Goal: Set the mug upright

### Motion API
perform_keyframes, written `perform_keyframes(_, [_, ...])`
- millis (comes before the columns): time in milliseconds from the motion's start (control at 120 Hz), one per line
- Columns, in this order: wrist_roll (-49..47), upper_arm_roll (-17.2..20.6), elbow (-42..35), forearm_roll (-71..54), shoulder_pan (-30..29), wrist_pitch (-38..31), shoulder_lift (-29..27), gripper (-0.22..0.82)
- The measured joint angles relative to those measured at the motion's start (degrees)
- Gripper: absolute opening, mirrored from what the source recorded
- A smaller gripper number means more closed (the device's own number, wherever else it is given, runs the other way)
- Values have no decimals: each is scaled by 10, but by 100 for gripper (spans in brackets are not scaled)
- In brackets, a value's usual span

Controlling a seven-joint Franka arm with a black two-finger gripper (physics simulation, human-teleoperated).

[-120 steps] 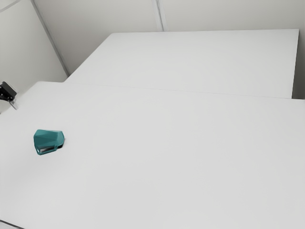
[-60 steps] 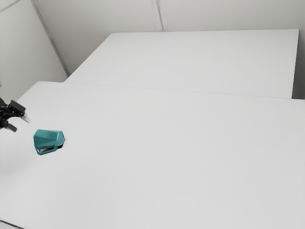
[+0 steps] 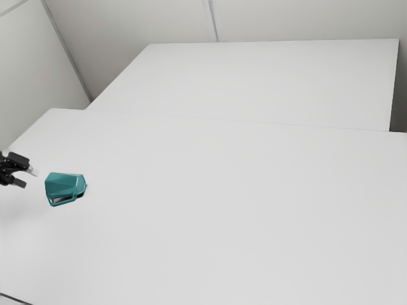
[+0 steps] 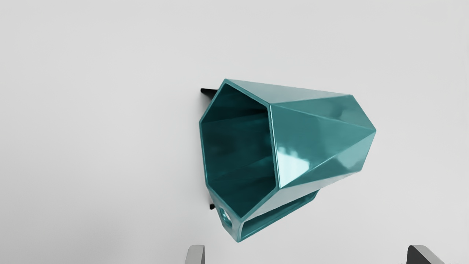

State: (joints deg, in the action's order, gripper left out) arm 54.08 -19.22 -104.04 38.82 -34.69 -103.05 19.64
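"Where do we have our black two-finger gripper (image 3: 27,178)?"

"At the exterior view's left edge, above the smooth white table (image 3: 222,210). Our fingers (image 4: 197,255) stand wide apart, with nothing held between them."

"And the glossy teal faceted mug (image 4: 318,135)?"

"Lying on its side on the table, just beyond our fingertips and apart from them. In the exterior view it's near our gripper, toward that view's right and a little lower."

"How is it turned, seen from our hand?"

"Its long body runs crosswise to our reach, roughly along the line from one finger to the other. The angular teal handle (image 4: 278,215) is on the side nearest our fingertips, and the narrower base end points off sideways."

"Can we see into it?"

"Yes, the many-sided rim (image 4: 273,146) lets us look in from our hand. The inside (image 4: 238,146) shows bare teal walls, going darker with depth; we can't make out the very bottom."

"What's that black sliver (image 4: 208,92) by the rim?"

"It sticks out from behind the mug, on the edge farther from our fingertips. We can't tell whether it's shadow or something solid."
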Motion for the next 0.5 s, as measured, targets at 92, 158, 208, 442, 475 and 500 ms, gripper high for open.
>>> perform_keyframes(92, [28, 7, 4, 14, -10, 12, 12, 60])
perform_keyframes(158, [45, 15, 7, 21, -20, 20, 21, 60])
perform_keyframes(208, [58, 28, 9, 26, -32, 25, 29, 60])
perform_keyframes(442, [105, 43, 10, 58, -40, 39, 51, 60])
perform_keyframes(475, [110, 44, 10, 62, -40, 41, 52, 60])
perform_keyframes(500, [114, 44, 11, 65, -40, 43, 53, 60])
